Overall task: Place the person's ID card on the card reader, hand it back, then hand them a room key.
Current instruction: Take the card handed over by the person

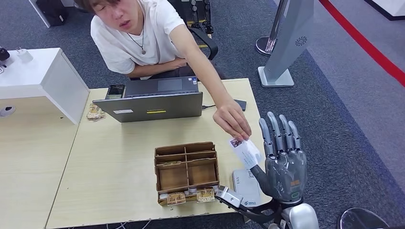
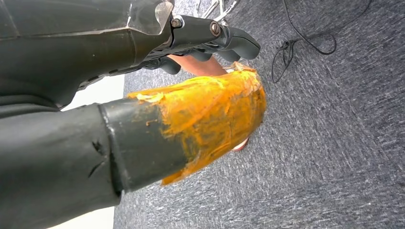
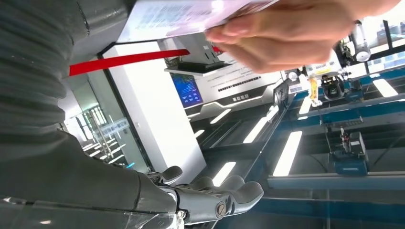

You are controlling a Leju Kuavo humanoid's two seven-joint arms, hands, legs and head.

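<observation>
The reader (image 1: 247, 187) sits half hidden at the near right corner of the desk (image 1: 119, 162), its near end covered by the right hand (image 1: 282, 164) and a dark wrist bracket. The right hand stands upright just off the desk's right edge, back toward the camera, fingers straight up and close together, thumb angled left toward the card (image 1: 244, 151). The card hangs tilted just left of that hand, its top pinched by the person's hand (image 1: 232, 121), its lower end down at the robot's thumb. Whether the thumb actually touches or pins the card is hard to make out; the robot's grasp cannot be told. In the right wrist view the card (image 3: 186, 14) is cut off at the frame edge, the person's fingers (image 3: 282, 36) on it, and the robot's own dark fingers (image 3: 215, 195) lie well apart from it.

The left hand (image 2: 210, 40) shows in the left wrist view over grey carpet (image 2: 334, 143), dark fingers stretched out, a thumb wrapped in orange tape in front; something pale orange sits behind the fingers, unclear what.

To the left of the card, a wooden tray (image 1: 186, 171) with compartments stands mid-desk, small cards along its near edge. A laptop (image 1: 153, 102) lies at the far side, the person leaning over it. Bare desk lies left of the tray; right of the robot's hand is carpet.
</observation>
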